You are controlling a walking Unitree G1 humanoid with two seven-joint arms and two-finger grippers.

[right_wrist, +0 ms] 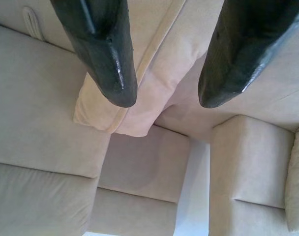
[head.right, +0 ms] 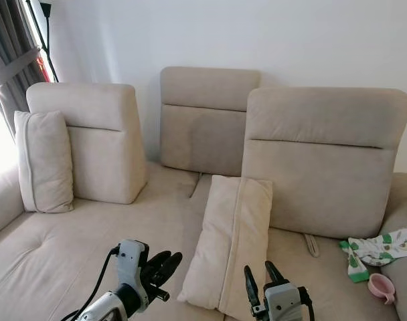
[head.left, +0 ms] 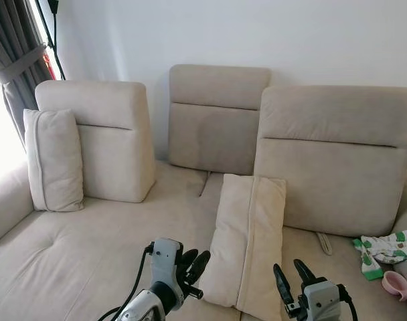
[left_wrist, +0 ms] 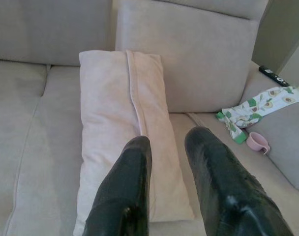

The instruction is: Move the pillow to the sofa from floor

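Now the pillow (head.left: 247, 237) lies on the seat of the beige sofa (head.left: 76, 254), its far end propped against the base of the wide right-hand backrest (head.left: 337, 157). It is a long, cream-coloured cushion, a shade paler than the sofa, with a raised seam running lengthwise down its middle and soft, slightly rounded corners. Its near end reaches toward the front edge of the seat.

Relative to the pillow, the left tool (head.left: 192, 263) hovers just beside its near left corner, black fingers a little apart and gripping nothing. The right tool (head.left: 292, 277) hovers beside the pillow's near right edge, its two fingers (right_wrist: 105, 54) spread wide with the pillow's seam visible between them, not touching the fabric.

A second pillow (head.left: 54, 160) of the same cloth stands upright well to the left of the first, against the left backrest (head.left: 113, 137). To the right of the task pillow, on the seat, lie a white cloth with green avocado print (head.left: 387, 249) and, near it, a small pink cup (head.left: 395, 283). A dark remote control (left_wrist: 273, 75) rests beyond the cloth. A grey curtain (head.left: 13, 60) hangs at the far left.
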